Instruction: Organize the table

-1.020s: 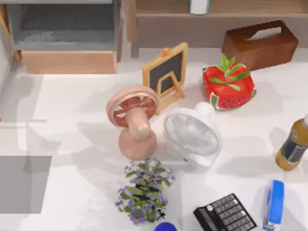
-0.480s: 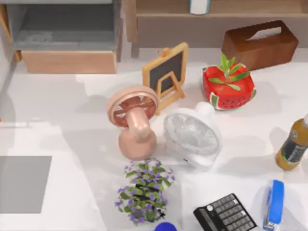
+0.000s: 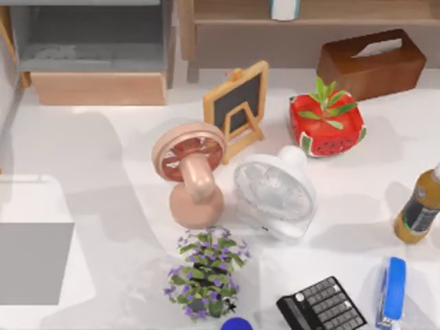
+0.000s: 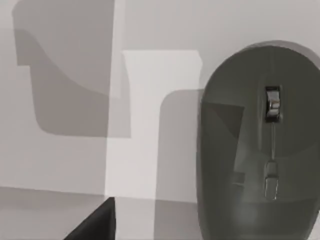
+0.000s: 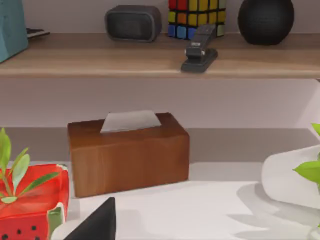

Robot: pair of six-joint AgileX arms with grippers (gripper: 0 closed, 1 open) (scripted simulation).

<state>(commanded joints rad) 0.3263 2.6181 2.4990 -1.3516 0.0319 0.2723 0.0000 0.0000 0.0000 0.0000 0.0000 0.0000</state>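
The white table (image 3: 103, 151) carries a crowd of items. A pink fan (image 3: 190, 175) and a white fan (image 3: 273, 194) stand at the middle, with a small chalkboard easel (image 3: 238, 104) behind them. A watermelon planter (image 3: 326, 125) and a brown tissue box (image 3: 371, 63) sit at the back right. In the left wrist view a grey computer mouse (image 4: 260, 145) lies on the white top, and a dark part of my left gripper (image 4: 92, 225) juts in beside it. The right wrist view faces the tissue box (image 5: 129, 152), with a dark part of my right gripper (image 5: 95, 222) low in it.
A purple flowering plant (image 3: 205, 273), a black calculator (image 3: 321, 306), a blue stapler (image 3: 392, 290) and a bottle (image 3: 419, 210) line the front and right. A grey pad (image 3: 31, 265) lies at the left. The wooden shelf (image 5: 160, 57) holds a cube puzzle, a stapler and a speaker.
Shadows on the left side of the table have shifted and spread. None of the objects has moved.
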